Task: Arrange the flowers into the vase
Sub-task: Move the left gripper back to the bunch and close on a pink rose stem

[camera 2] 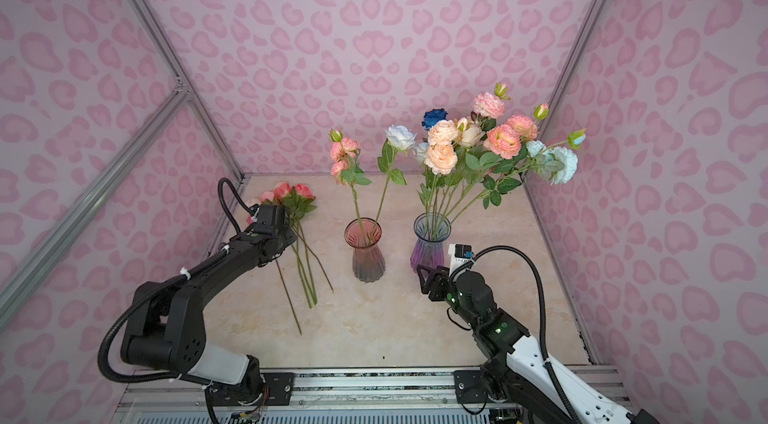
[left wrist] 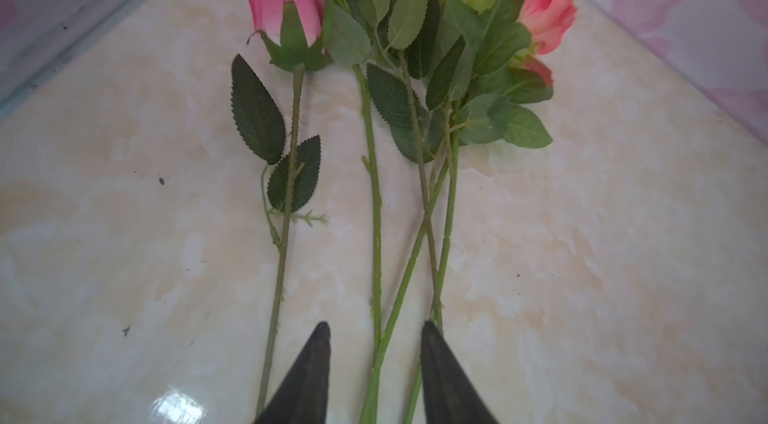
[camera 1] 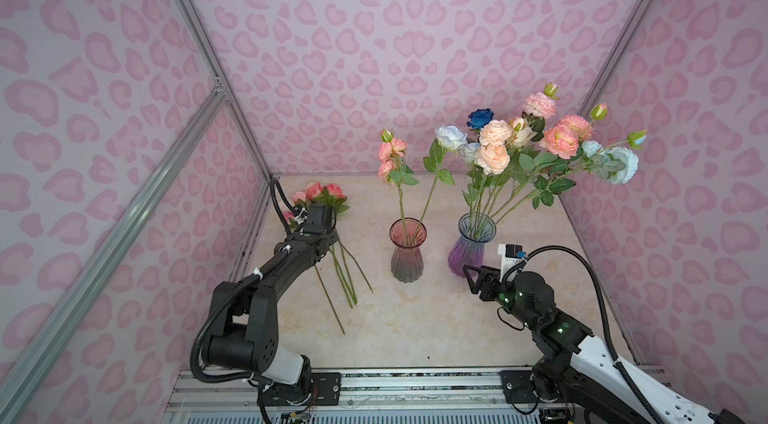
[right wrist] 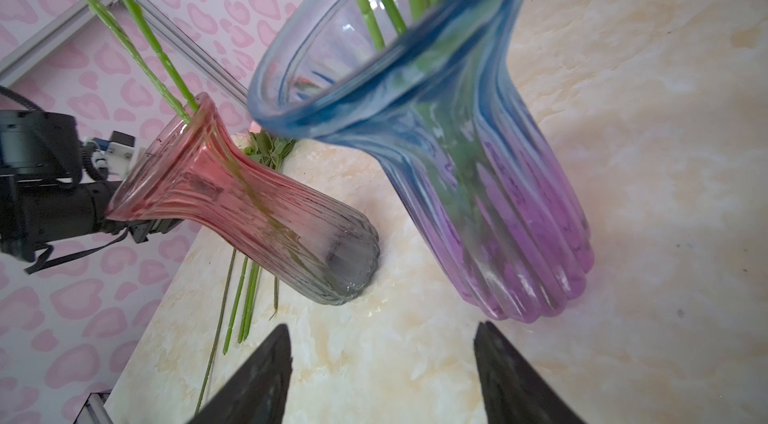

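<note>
Left wrist view: left gripper (left wrist: 375, 326) is moving, narrowly parted, above the stems (left wrist: 376, 234), unclamped. Loose flowers (camera 1: 320, 193) are laid left of the red vase (camera 1: 408, 251). Right gripper (right wrist: 383, 326) is held wide, empty, right of that vase.

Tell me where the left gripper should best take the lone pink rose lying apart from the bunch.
Probably the bare lower stem of the pink rose, below its dark leaves. It lies flat on the table, clear of the other stems there, so come down from above, jaws across the stem.
</note>
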Action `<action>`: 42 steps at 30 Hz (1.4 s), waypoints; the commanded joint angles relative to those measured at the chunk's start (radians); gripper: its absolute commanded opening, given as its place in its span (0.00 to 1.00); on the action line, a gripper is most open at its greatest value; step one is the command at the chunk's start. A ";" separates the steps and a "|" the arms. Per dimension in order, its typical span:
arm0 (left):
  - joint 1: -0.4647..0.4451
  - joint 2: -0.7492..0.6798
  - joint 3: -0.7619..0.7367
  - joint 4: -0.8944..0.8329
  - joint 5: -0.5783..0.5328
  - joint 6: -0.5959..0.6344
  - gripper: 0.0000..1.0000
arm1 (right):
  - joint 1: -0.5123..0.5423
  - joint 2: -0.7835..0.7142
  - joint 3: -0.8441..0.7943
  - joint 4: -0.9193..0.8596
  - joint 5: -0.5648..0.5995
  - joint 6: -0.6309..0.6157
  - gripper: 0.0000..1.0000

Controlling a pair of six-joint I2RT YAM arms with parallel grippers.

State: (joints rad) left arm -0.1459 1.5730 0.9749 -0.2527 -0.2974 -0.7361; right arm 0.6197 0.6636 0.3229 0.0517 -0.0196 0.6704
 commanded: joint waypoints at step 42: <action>0.112 -0.056 0.092 -0.301 -0.114 0.098 0.03 | -0.011 -0.088 0.060 -0.084 0.020 -0.034 0.71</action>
State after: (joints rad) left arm -0.0212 1.5970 1.0729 -0.4820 -0.3199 -0.6754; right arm 0.6086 0.5674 0.3748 -0.0216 0.0013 0.6262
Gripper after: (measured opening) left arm 0.067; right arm 0.709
